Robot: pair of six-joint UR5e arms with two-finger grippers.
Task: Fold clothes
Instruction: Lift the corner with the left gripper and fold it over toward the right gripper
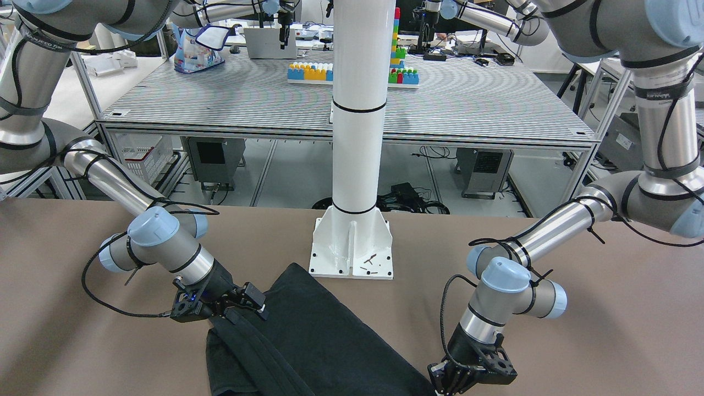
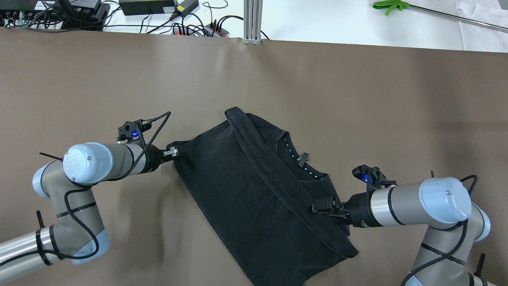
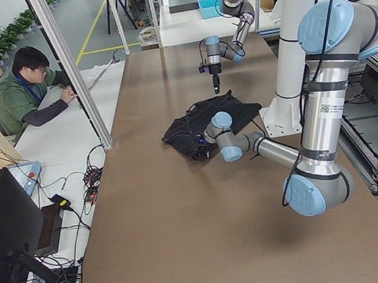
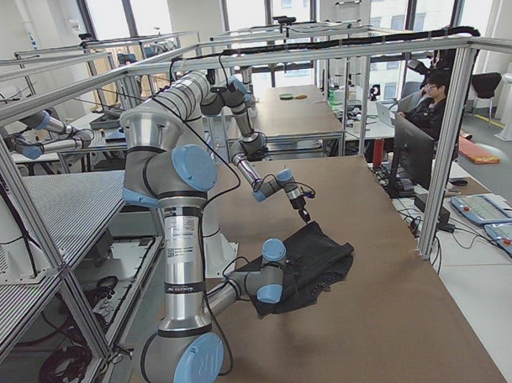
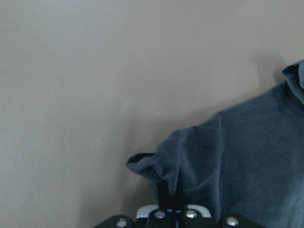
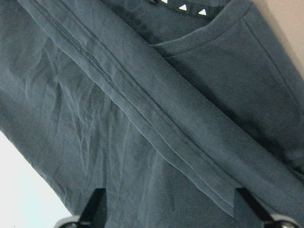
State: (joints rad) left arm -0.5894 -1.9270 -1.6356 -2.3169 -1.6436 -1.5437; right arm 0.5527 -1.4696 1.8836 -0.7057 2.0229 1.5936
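Observation:
The clothes (image 2: pixel 246 186) are one black fabric piece lying slantwise on the brown table (image 2: pixel 357 99), with a folded layer and a stitched hem running across it. A neck opening with small white marks shows near its right edge. My left gripper (image 2: pixel 173 152) is shut on the left corner of the clothes (image 5: pixel 247 156), and the fabric bunches at its fingertips (image 5: pixel 170 194). Over the hem by the right edge, my right gripper (image 2: pixel 317 207) stands open. In its wrist view its fingers (image 6: pixel 97 206) stand wide apart above the clothes (image 6: pixel 142 118), gripping nothing.
The white pillar's base plate (image 1: pixel 352 247) stands just behind the clothes on the robot's side. Cables and power bricks (image 2: pixel 158 12) lie beyond the table's far edge. A person (image 3: pixel 31 88) sits at a side desk there.

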